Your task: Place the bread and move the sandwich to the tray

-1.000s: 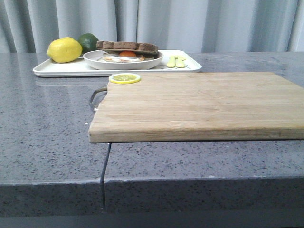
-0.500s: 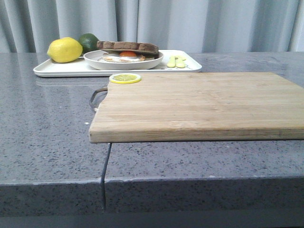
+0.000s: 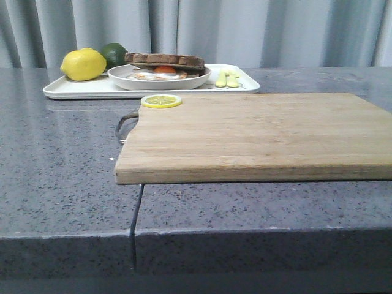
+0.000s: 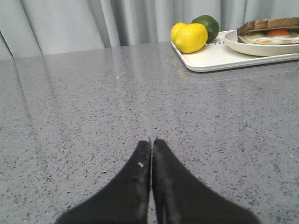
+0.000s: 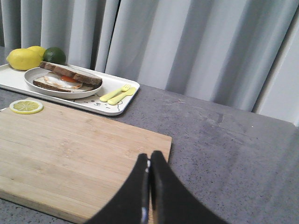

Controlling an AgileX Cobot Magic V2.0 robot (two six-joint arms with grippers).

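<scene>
A: Where's the sandwich (image 3: 164, 66)?
B: On its white plate (image 3: 122, 76), plate sits in the tray (image 3: 67, 90) at the far side of the desk (image 3: 61, 171). Tray also holds 2 lemons (image 3: 83, 64), what looks like a lime (image 3: 114, 54), and yellow cutlery (image 3: 227, 79).
A: Fingers?
B: Left gripper (image 4: 152, 142) and right gripper (image 5: 148, 161) both pressed together, holding nothing. Lemon slice (image 3: 161, 101) on the cutting board (image 3: 257, 135).

We see soft, even, cool light in all three views, faint sheen on the grey counter (image 3: 61, 153), weak shadows, and mild softness throughout.
</scene>
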